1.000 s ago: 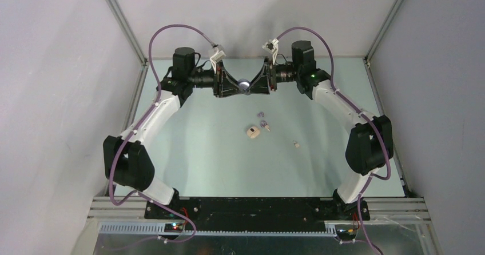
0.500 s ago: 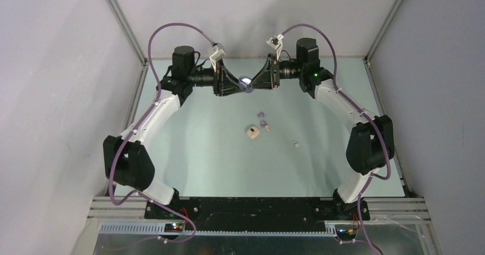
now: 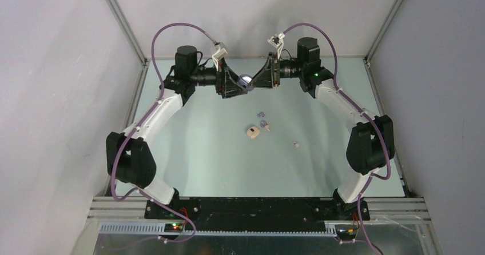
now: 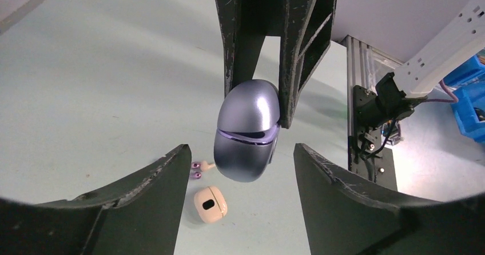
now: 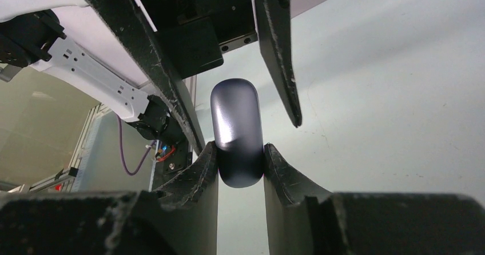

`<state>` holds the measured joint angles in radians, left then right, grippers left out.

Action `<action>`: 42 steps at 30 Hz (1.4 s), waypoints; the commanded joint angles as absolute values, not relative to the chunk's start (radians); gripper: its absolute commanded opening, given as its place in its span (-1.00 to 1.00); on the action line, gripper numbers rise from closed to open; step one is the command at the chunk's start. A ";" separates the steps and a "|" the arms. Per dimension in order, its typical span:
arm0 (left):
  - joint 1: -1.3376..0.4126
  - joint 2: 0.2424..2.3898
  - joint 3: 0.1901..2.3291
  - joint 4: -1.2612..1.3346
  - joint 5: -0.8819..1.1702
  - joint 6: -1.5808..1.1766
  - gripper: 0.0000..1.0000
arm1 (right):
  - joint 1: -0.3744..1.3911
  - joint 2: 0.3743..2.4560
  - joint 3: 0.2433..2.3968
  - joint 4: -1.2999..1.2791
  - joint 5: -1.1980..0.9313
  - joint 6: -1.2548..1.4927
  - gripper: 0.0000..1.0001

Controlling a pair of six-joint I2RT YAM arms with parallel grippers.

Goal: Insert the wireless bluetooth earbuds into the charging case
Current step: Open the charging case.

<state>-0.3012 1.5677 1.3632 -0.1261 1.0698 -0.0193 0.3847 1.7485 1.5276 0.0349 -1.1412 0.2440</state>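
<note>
Top external: right claw (image 3: 250, 83) and left claw (image 3: 239, 87) meet nose to nose above the far end of the table (image 3: 189, 146), with the lavender charging case (image 3: 246, 82) between them. The earbuds (image 3: 262, 115) lie loose on the table, well apart from that case, near a cream case (image 3: 251, 132).

Left wrist: my left claw stands wide, one finger on either side of the charging case, touching neither flank.

Right wrist: my right claw alone pinches the charging case by one rounded end. I judge the glossy shell could slip from so small a hold and drop. Its lid looks slightly open.
</note>
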 commanded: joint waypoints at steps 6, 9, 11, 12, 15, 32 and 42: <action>-0.314 1.588 1.416 -0.071 1.094 -0.068 0.37 | 0.402 1.737 1.542 0.066 -1.157 0.237 -0.85; -0.315 1.594 1.422 -0.075 1.101 -0.073 0.14 | 0.403 1.738 1.540 0.058 -1.153 0.226 -0.85; -0.315 1.596 1.425 -0.076 1.107 -0.075 0.09 | 0.405 1.737 1.540 0.048 -1.149 0.217 -0.85; -0.315 1.599 1.427 -0.078 1.109 -0.078 0.09 | 0.405 1.737 1.540 0.041 -1.148 0.214 -0.85; -0.316 1.603 1.441 -0.084 1.121 -0.078 -0.05 | 0.408 1.737 1.539 0.033 -1.144 0.204 -0.85; -0.316 1.618 1.445 -0.074 1.164 -0.073 -1.00 | 0.339 1.753 1.595 0.038 -0.977 0.263 0.02; -0.313 1.613 1.430 -0.049 1.162 -0.104 -1.00 | 0.340 1.716 1.582 0.052 -1.048 0.251 0.05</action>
